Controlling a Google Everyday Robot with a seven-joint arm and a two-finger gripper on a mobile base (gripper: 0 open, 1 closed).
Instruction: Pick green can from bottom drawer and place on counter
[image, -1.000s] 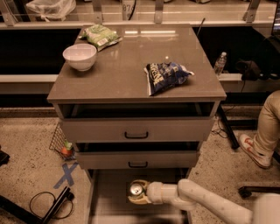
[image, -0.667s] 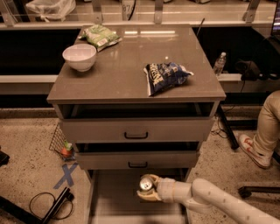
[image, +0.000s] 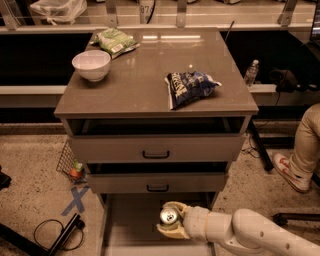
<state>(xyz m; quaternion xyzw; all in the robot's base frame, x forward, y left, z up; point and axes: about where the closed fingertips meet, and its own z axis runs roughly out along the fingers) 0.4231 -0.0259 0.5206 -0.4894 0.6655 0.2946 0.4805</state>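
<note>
My gripper (image: 170, 220) is shut on the green can (image: 169, 216), whose shiny silver top faces up. The white arm reaches in from the lower right. The can is held well above the pale floor of the open bottom drawer (image: 127, 225), below the two upper drawers. The counter (image: 145, 75) is the glossy grey-brown top of the cabinet, well above the gripper.
On the counter sit a white bowl (image: 91, 64), a green snack bag (image: 114, 40) and a blue chip bag (image: 189, 87). The two upper drawers (image: 156, 148) stick out slightly. A person's leg (image: 302, 150) stands at the right. A black cable (image: 55, 232) lies on the floor at the left.
The gripper with the can has moved up and slightly to the right over the bottom drawer. Nothing on the counter has moved.
</note>
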